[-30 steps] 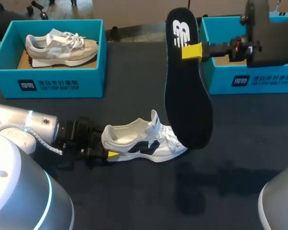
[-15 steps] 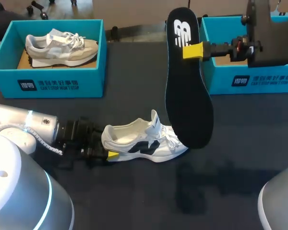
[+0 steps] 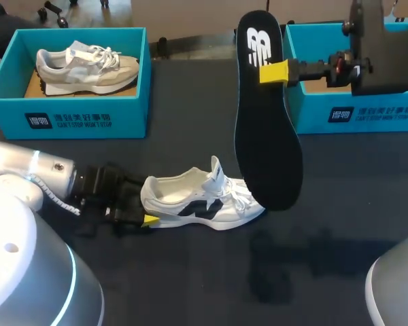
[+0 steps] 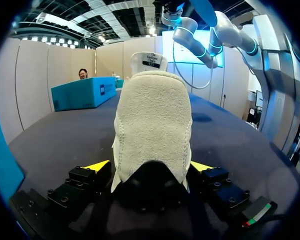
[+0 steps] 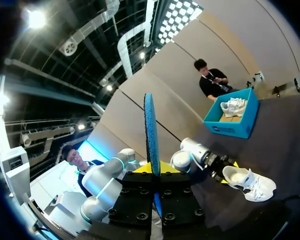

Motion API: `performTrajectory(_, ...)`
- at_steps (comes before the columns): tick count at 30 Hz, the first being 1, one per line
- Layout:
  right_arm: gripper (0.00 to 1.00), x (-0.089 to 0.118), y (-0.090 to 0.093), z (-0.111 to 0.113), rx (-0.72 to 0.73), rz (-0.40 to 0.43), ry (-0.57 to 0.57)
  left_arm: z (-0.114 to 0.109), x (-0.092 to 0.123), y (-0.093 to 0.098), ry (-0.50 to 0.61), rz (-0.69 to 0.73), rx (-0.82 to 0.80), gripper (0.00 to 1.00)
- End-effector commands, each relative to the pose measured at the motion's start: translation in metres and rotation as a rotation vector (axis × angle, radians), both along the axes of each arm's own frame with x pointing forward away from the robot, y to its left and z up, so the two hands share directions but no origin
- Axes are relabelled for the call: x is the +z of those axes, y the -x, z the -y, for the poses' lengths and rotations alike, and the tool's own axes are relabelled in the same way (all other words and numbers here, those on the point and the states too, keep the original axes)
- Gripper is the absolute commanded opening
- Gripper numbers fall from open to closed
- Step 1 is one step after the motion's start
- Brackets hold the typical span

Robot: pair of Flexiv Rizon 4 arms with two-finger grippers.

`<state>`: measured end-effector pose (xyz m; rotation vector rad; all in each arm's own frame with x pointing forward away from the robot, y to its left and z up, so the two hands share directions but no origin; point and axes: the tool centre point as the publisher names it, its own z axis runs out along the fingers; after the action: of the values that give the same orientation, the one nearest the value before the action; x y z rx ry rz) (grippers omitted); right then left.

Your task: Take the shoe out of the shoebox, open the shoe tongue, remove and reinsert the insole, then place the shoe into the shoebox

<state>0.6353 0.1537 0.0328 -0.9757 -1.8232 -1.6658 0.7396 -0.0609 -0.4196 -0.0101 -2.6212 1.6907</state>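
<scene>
Both clamped | left end effector (image 4: 150,167): shoe (image 3: 197,201), shifted left | right end effector (image 3: 266,72): insole (image 3: 265,136)

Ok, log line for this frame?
left hand: shut on shoe heel | right hand: holds insole aloft | shoe: on table

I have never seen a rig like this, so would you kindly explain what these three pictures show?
This is a two-armed robot at a dark table. One picture looks down from above and behind it. The two round ones come from a camera on each wrist, looking along the fingers. The left gripper has its yellow-tipped fingers on both sides of the heel of a white shoe resting on the table. The right gripper holds the black insole upright in the air. At the back stand two teal boxes: the left shoebox contains a grey shoe, and the right shoebox is partly hidden by the arm.
</scene>
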Motion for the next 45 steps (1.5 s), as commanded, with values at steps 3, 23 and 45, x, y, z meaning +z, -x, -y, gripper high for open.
performTrajectory(3,0.0,-0.001,-0.002,-0.003,-0.001,-0.002,0.002,-0.008,0.011,-0.003,-0.036,0.007,0.006,1.0)
performTrajectory(23,0.0,-0.001,-0.002,-0.003,-0.001,-0.002,0.002,-0.032,0.052,-0.008,-0.23,-0.017,-0.082,1.0)
performTrajectory(45,0.0,-0.001,-0.002,-0.003,-0.001,-0.002,0.002,-0.039,0.065,-0.006,-0.319,-0.019,-0.021,1.0)
